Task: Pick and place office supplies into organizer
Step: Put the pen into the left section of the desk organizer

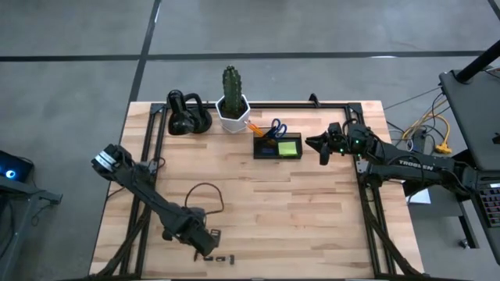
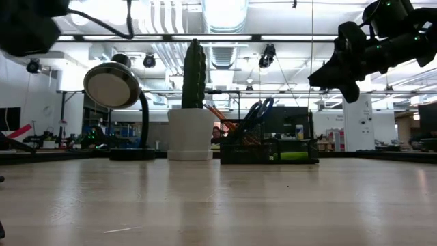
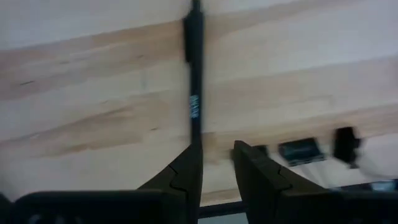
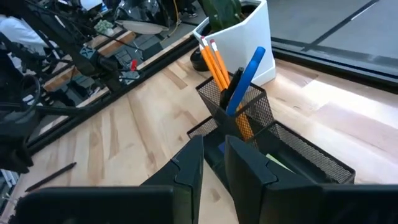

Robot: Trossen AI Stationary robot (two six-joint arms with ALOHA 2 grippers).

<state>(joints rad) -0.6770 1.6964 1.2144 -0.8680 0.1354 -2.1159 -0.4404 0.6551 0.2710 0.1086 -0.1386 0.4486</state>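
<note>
Beside one finger of the left gripper (image 3: 214,165), jaws narrowly parted and empty, lies a dark pen (image 3: 194,81) on the table; shift sideways to straddle it, then close; right gripper (image 4: 213,158), narrow, hovers just short of the organizer (image 4: 286,146).

Light wooden desk (image 1: 297,203), at its far edge a black gadget (image 1: 187,115), white cactus pot (image 1: 233,114), organizer (image 1: 278,147), near its front edge a dark pen (image 3: 194,93), small black clips (image 1: 220,258)
</note>
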